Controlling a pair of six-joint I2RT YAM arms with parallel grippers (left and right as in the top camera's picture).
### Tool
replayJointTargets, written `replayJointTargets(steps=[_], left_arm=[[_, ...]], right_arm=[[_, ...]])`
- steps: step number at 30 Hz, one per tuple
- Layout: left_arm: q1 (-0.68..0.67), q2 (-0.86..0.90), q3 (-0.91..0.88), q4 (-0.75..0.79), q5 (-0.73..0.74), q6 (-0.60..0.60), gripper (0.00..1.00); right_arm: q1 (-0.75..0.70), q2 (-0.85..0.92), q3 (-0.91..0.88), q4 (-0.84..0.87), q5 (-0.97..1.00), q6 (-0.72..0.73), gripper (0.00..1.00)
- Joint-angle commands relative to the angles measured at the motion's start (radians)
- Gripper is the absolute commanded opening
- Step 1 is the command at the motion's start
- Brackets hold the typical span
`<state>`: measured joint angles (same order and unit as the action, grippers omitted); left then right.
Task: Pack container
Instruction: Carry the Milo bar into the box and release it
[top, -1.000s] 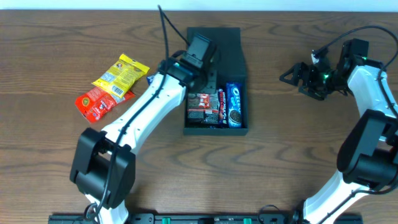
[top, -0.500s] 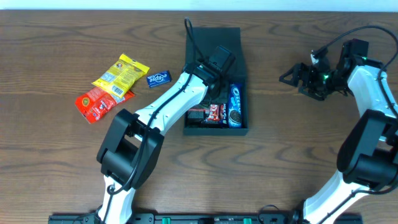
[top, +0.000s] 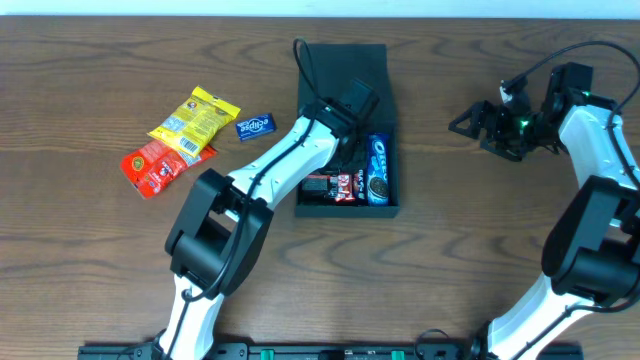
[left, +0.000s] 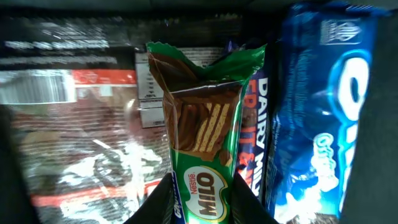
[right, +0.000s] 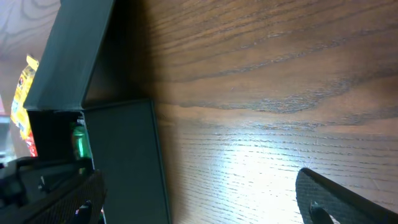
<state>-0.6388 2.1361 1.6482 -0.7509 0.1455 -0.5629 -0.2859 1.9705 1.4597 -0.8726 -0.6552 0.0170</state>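
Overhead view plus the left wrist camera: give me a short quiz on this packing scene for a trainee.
1. True or false: the left claw holds a green Milo bar above the packs in the container.
2. Which lies along the container's right wall? A) Oreo pack B) Milo bar C) yellow packet
3. How many packets lie on the table outside the container?
Key: 1 true; 2 A; 3 three.

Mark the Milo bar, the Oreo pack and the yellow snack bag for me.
Milo bar (left: 202, 146): left wrist view, middle of the green wrapper.
Oreo pack (top: 377, 169): overhead view, middle of the blue wrapper.
Yellow snack bag (top: 195, 121): overhead view, centre of the bag.
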Motion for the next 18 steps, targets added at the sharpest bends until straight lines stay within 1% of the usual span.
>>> replayJointTargets(steps=[1,5,7,9,10,13,14,18], left_arm=[[-0.003,0.037,0.025,0.003,0.035,-0.021,0.14],[-0.003,0.042,0.025,0.004,0.035,-0.019,0.15],[-0.003,0.042,0.025,0.004,0.032,-0.018,0.17],[-0.003,0.042,0.025,0.004,0.031,-0.018,0.28],[-0.003,0.042,0.025,0.004,0.031,-0.018,0.38],[-0.003,0.042,0.026,0.003,0.031,-0.017,0.56],[-0.002,0.041,0.032,-0.001,0.030,-0.014,0.59],[0.002,0.041,0.102,-0.059,-0.017,0.003,0.59]], right_arm=[[0.006,-0.003,0.019,0.002,-0.014,-0.019,0.98],[0.006,-0.003,0.019,0.002,-0.014,-0.019,0.98],[0.006,-0.003,0.019,0.002,-0.014,-0.019,0.98],[0.006,-0.003,0.019,0.002,-0.014,-0.019,0.98],[0.006,-0.003,0.019,0.002,-0.014,-0.019,0.98],[0.006,-0.003,0.019,0.002,-0.014,-0.019,0.98],[0.006,-0.003,0.019,0.002,-0.014,-0.019,0.98],[0.006,-0.003,0.019,0.002,-0.011,-0.023,0.98]])
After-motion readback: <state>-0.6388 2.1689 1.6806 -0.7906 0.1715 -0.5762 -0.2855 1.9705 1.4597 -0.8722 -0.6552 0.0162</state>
